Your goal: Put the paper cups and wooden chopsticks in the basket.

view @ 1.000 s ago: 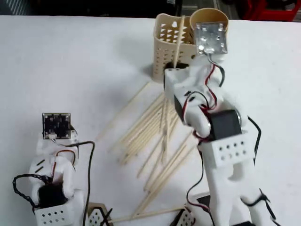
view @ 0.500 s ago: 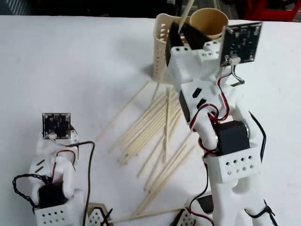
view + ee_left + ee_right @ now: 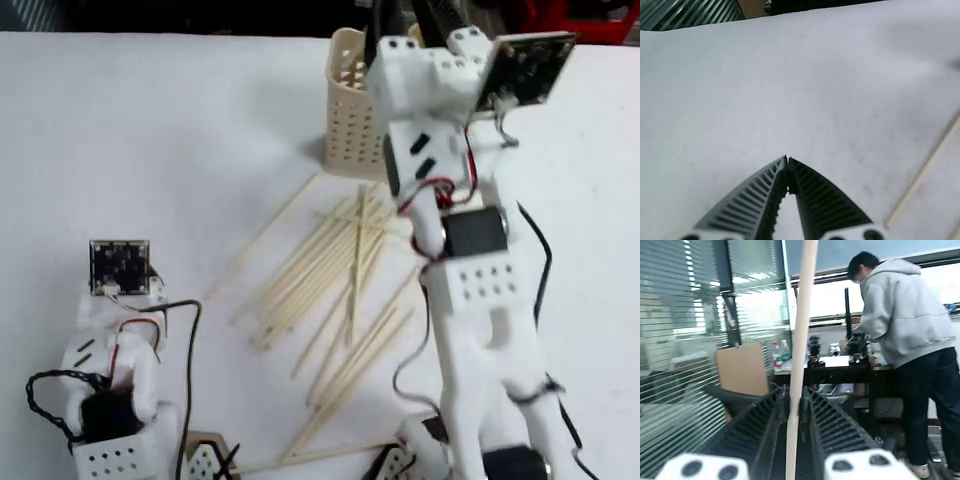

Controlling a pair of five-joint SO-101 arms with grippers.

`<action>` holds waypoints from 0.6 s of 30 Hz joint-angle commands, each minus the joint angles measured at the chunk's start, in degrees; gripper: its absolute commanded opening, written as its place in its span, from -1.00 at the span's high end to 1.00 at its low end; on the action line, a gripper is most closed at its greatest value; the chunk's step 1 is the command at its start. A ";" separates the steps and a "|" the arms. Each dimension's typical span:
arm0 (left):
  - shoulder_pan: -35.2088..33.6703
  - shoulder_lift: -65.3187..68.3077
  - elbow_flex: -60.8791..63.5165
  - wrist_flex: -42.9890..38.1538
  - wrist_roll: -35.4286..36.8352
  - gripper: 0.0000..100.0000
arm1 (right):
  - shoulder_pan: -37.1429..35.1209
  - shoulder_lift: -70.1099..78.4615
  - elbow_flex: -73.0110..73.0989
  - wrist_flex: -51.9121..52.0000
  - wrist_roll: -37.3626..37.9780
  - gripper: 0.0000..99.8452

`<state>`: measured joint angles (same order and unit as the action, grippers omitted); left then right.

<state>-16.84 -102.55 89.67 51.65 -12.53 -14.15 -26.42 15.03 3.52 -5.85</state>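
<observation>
In the high view the white right arm (image 3: 470, 280) leans over the cream perforated plastic basket (image 3: 350, 110) and covers its right side. The front of the arm runs off the far edge of the picture. The left arm (image 3: 112, 350) stands at the near left corner, and its camera board hides what is beneath it.

The right hand (image 3: 794, 397) is clamped on one pale wooden chopstick (image 3: 802, 315). Its dark ribbed fingers press the stick from both sides. The stick stands upright between them, and both its ends are cut off in the wrist view. The left hand (image 3: 788, 165) is closed with its tips meeting and nothing between them. It hangs just above the white worktop (image 3: 150, 130), with a single wooden stick (image 3: 925, 170) lying off to one side, apart from it.

The scatter of loose wooden chopsticks (image 3: 330, 262) fans across the worktop from just before the basket toward the arms' bases. The sticks mostly lie slantwise, and some cross one another. The basket stands upright near the worktop's far edge. A broad stretch of white worktop lies between the left arm and the basket.
</observation>
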 commanded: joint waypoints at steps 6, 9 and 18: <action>-0.31 -0.92 -0.53 -1.05 0.62 0.95 | 3.65 14.02 -0.97 -17.01 6.15 0.97; -0.31 -0.92 -0.44 -1.05 0.62 0.95 | 3.74 18.24 -0.97 -18.51 8.18 0.97; -0.31 -0.92 -0.44 -0.97 0.62 0.95 | 3.74 25.01 -0.88 -17.45 8.26 0.94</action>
<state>-16.84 -102.55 89.67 51.65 -12.53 -10.99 -1.10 15.12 -13.80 1.89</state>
